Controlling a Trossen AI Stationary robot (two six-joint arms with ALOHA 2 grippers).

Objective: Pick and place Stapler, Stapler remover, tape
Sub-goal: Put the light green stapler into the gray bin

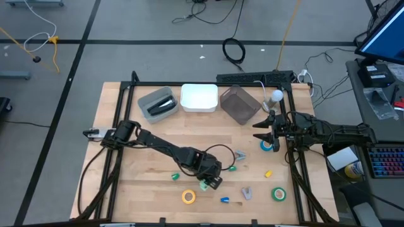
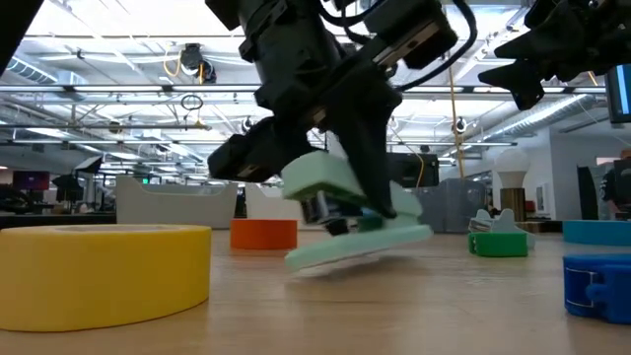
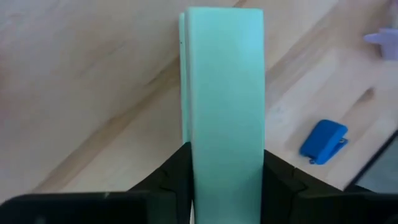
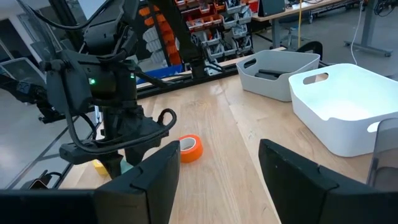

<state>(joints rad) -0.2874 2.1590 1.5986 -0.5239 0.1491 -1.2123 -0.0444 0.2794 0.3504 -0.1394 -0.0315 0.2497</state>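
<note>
While gripped: mint-green stapler [image 3: 224, 93], long flat body, tilted nose-down just above bench [image 1: 126, 183], held by left pincer [image 1: 211, 181] clamped on its sides, about 6 o'clock of the bench.
Right pincer [image 1: 265, 131]: spread apart, holding nothing, hovering near 3 o'clock above blue tape [image 1: 267, 145].
Tape: yellow [image 1: 189, 197], green [image 1: 279, 194], orange [image 4: 189, 148].
Hidden: stapler's rear end behind the fingers.
Surface: light wood.
Room: open workshop, ceiling lights.

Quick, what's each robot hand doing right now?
Left end effector: closed on the mint-green stapler.
Right end effector: open, holding nothing, above the blue tape.
</note>
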